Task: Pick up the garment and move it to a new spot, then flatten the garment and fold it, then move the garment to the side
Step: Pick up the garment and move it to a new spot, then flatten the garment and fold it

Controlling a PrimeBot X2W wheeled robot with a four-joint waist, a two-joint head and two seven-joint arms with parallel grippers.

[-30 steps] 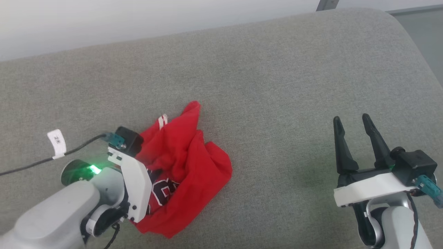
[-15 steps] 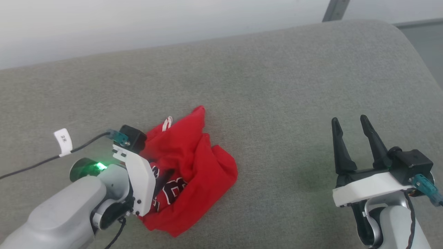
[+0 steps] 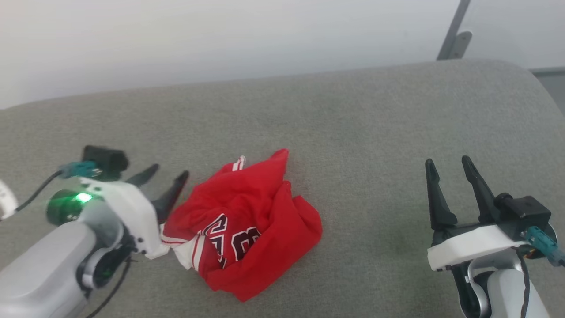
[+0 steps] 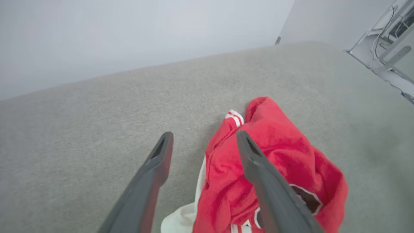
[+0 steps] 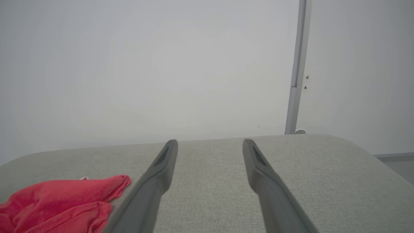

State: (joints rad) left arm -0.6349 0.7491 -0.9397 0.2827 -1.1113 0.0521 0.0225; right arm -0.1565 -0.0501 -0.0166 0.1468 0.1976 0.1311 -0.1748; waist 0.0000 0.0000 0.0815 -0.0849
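The garment (image 3: 260,221) is a red T-shirt lying crumpled on the grey padded surface (image 3: 353,123). A white sleeve with striped trim and dark outlined letters show at its near left side. My left gripper (image 3: 170,171) stands open just left of the heap, with nothing between its fingers. In the left wrist view the garment (image 4: 281,152) lies under and beside the right finger of the left gripper (image 4: 204,134). My right gripper (image 3: 446,161) is open and well off to the right, above bare fabric. The right wrist view has the right gripper (image 5: 210,141) open, the garment (image 5: 64,197) at lower left.
The grey surface rounds off at its far right corner (image 3: 521,75). A pale wall (image 3: 220,39) rises behind it, with a grey metal post (image 3: 454,35) at the right. A black cable (image 3: 35,194) trails from my left wrist.
My left gripper has opened, let go of the garment and drawn back to the left. The garment has slumped, its white sleeve now showing. The head camera has tilted, shifting the whole picture.
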